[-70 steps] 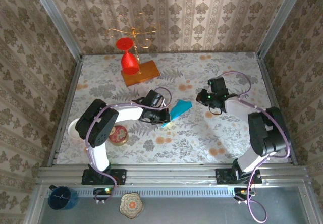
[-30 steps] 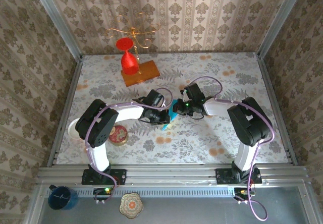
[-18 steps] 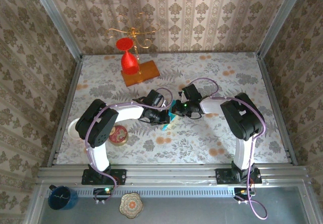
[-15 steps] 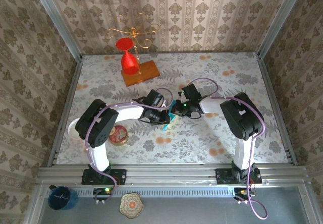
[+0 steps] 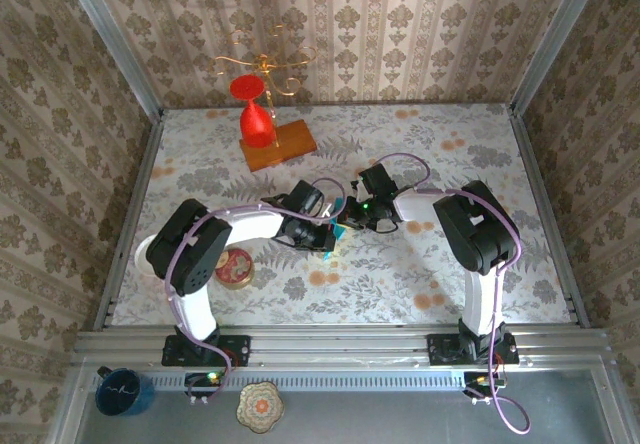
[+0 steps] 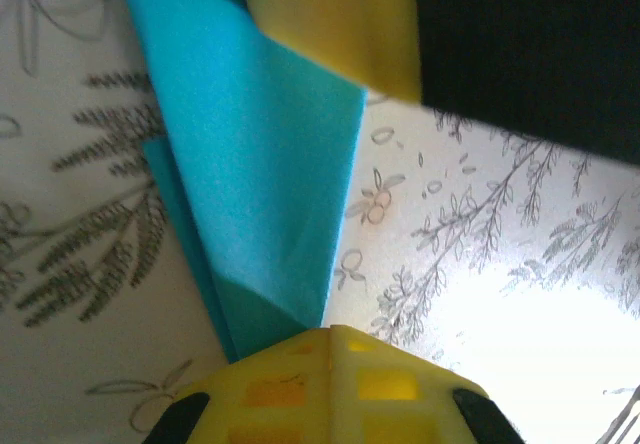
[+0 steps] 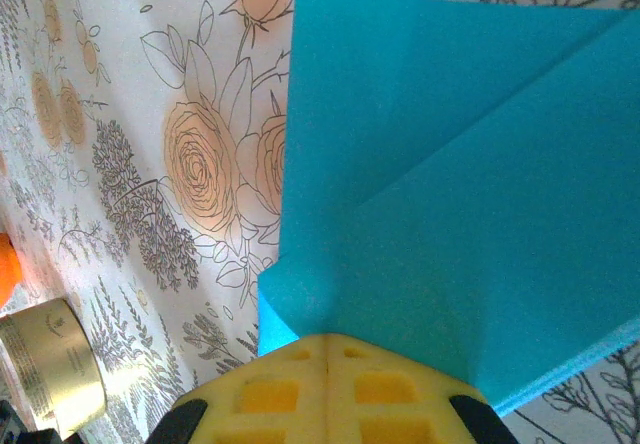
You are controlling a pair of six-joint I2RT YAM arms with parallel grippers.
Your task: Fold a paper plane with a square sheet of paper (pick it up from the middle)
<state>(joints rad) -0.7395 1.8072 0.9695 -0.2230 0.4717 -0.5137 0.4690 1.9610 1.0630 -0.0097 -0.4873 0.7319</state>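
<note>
The square sheet of paper point(image 6: 260, 164) is teal, folded into layered flaps, and lies near the table's middle point(image 5: 343, 230), mostly hidden under both grippers. In the left wrist view it narrows to a point that runs into the seam of my left gripper point(image 6: 330, 332), which is shut on it point(image 5: 333, 237). My right gripper point(image 7: 325, 339) is shut, with its tips against the paper's point(image 7: 450, 164) near edge; I cannot tell whether it pinches the paper. One of its yellow fingers point(image 6: 330, 24) lies over the far end of the paper. The two grippers meet tip to tip, the right gripper point(image 5: 351, 219) on the right.
A red glass point(image 5: 256, 114) stands on an orange wooden block point(image 5: 282, 144) at the back left. A gold tin point(image 5: 236, 268) sits beside the left arm, and shows in the right wrist view too point(image 7: 50, 364). A white dish point(image 5: 145, 254) lies at the left edge.
The right arm has swung left from the table's right side until its gripper met the left gripper at the paper. The paper, earlier sticking out to the right, is now mostly covered.
</note>
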